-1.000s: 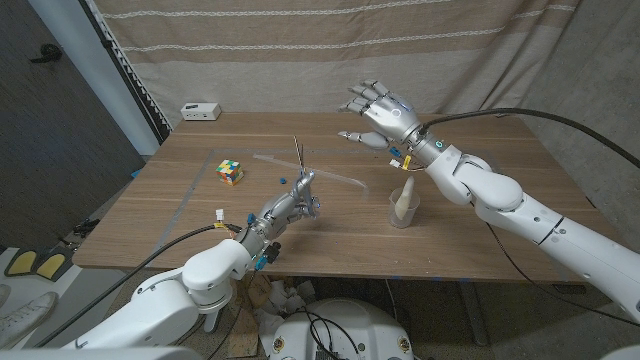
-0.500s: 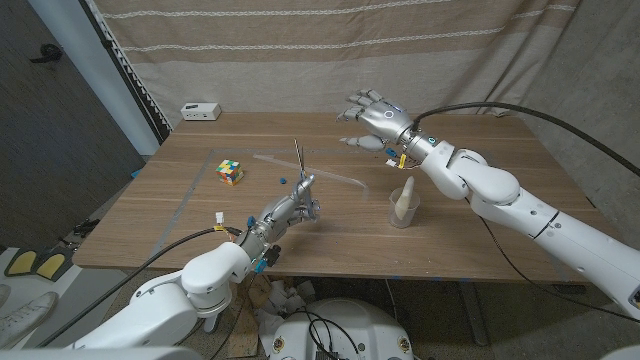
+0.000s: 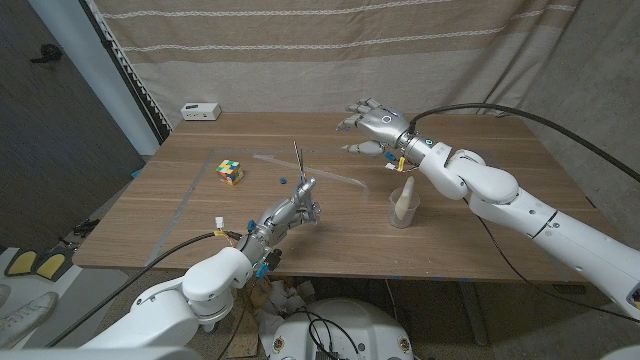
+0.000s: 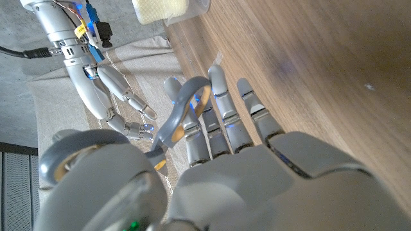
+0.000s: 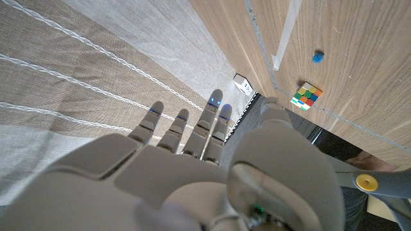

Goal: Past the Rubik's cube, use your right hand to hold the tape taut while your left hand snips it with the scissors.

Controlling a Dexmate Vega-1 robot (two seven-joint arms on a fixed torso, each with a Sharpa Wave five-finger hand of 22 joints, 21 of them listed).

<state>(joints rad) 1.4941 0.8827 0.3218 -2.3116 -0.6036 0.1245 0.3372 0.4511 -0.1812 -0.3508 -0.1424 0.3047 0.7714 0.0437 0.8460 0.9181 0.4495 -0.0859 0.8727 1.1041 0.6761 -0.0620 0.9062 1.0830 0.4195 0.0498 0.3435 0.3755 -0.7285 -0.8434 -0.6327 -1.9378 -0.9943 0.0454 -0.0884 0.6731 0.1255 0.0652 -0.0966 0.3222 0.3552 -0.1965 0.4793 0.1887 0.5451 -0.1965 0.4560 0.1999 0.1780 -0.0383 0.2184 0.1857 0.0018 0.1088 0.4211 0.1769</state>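
The tape [image 3: 318, 172] is hard to make out — a pale, clear strip lying across the middle of the table [image 3: 470, 215] from just past the Rubik's cube [image 3: 231, 172] toward the plastic cup [image 3: 404, 208], its far end fading into the wood grain. In the right wrist view it reads more plainly as a straight translucent band [image 5: 287, 33] on the wood, with the cube [image 5: 306, 96] and a small blue speck [image 5: 317, 56] near it.

The left hand [image 3: 292, 207] holds the scissors [image 3: 299, 163] upright above the table, blades pointing up just beside the tape; whether the blades are parted cannot be told from the head view. The left wrist view shows what the head view does not — grey scissor handles [image 4: 182, 117] with the fingers [image 4: 220, 109] threaded through and around the loops, though the blades are cut off there.

The right hand [image 3: 372, 127] hovers over the far side of the table, well apart from the tape, fingers spread and holding nothing. The right wrist view shows those fingers [image 5: 182, 131] extended toward the curtain [image 5: 77, 70].

A small white box [image 3: 200, 111] sits at the table's far left corner.
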